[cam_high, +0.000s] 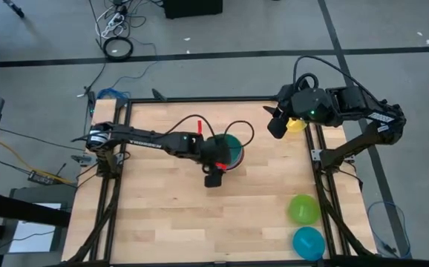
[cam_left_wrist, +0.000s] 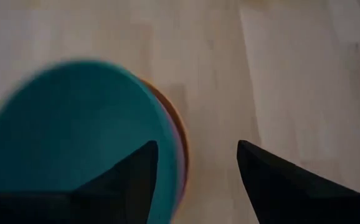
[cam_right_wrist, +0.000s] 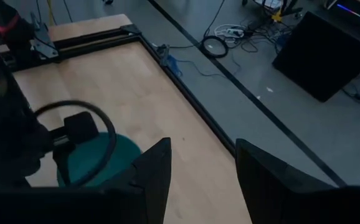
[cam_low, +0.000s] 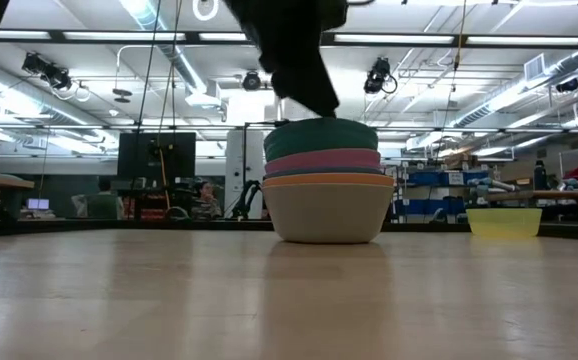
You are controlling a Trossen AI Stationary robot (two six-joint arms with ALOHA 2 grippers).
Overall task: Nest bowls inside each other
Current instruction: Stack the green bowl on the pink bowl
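Matt plastic bowls (cam_low: 322, 180) — smooth pale wood table (cam_high: 162, 215).

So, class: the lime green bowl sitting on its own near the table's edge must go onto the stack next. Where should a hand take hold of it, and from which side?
Grip the lime green bowl by its rim, coming straight down from above. It sits upright with its mouth open, so one finger can go inside the wall and one outside. Choose the rim's side away from the cyan bowl, which lies close beside it. The right hand is on that side of the table.

I find no text, label, brand, number or sign that I can read in any view, neither on the bowls, the arms nor in the room behind.
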